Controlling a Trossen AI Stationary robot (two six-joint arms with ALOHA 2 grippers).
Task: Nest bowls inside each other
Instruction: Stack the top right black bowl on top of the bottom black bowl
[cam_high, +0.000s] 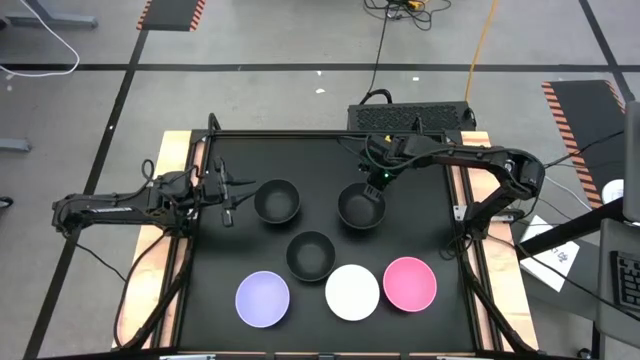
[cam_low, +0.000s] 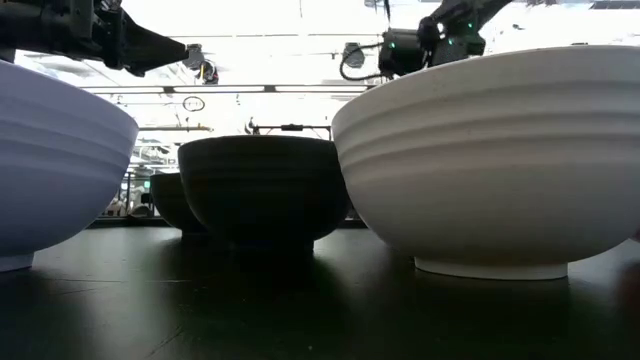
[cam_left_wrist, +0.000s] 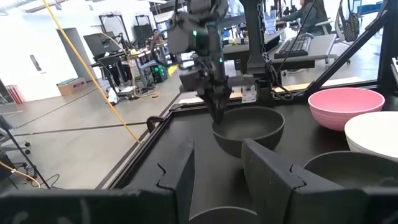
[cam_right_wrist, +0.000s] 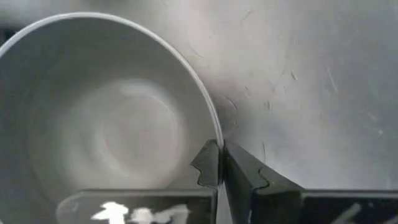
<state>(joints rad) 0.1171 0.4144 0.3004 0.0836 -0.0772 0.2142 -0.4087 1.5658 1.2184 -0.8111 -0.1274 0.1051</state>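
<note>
From above, my right gripper (cam_high: 379, 183) pinches the far rim of a black bowl (cam_high: 361, 207); my left gripper (cam_high: 232, 199) waits just beside another black bowl (cam_high: 277, 201), fingers apart. A third black bowl (cam_high: 311, 254) sits nearer than both, with lavender (cam_high: 262, 299), white (cam_high: 352, 292) and pink (cam_high: 409, 283) bowls nearest. At table height, the white bowl (cam_low: 490, 160) looms. My right wrist shows my fingers (cam_right_wrist: 208, 165) clamped on the rim.
</note>
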